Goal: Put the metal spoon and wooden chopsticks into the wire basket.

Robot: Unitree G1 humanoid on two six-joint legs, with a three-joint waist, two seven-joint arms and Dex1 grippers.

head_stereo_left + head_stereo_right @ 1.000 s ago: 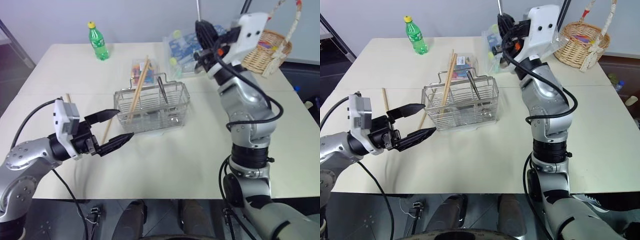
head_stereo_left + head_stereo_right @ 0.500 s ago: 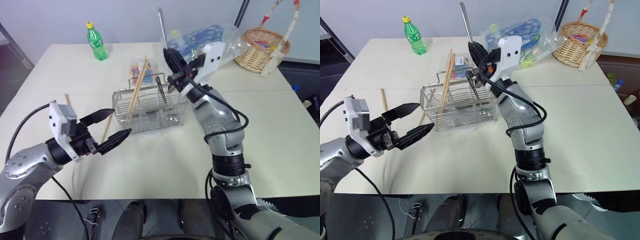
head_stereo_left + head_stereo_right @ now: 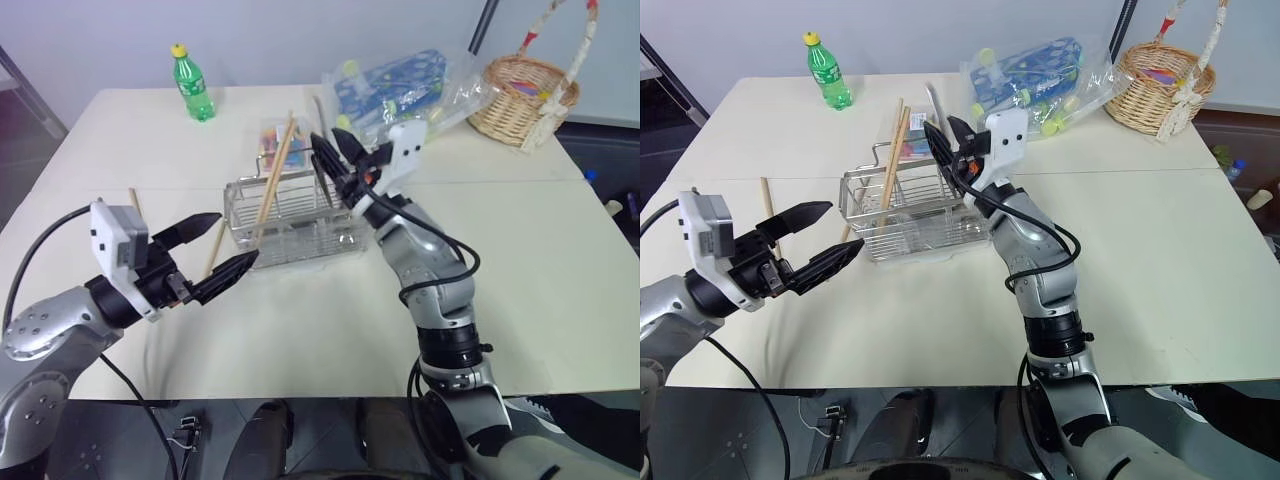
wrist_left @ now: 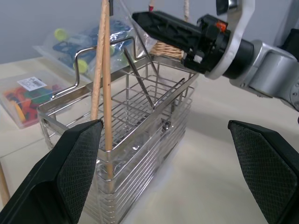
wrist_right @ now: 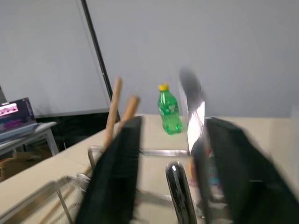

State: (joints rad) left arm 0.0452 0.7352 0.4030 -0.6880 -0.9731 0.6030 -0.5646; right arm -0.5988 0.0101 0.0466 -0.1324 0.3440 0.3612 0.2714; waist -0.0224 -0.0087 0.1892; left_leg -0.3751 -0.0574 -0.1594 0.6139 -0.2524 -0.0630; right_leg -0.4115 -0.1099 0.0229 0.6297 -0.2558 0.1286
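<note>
Right gripper (image 3: 946, 140) over the wire basket (image 3: 920, 222), fingers parted, metal spoon (image 3: 936, 106) upright between them (grip unclear), two wooden chopsticks (image 3: 894, 155) leaning inside the basket, two more chopsticks on the table (image 3: 1200, 260), left gripper (image 3: 825, 237) spread wide, holding nothing

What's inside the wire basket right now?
In the wire basket, two wooden chopsticks lean against its left end and slim metal utensils stand tilted inside. The right gripper at its rim covers the far corner; whether the metal spoon is among them I cannot tell.
</note>
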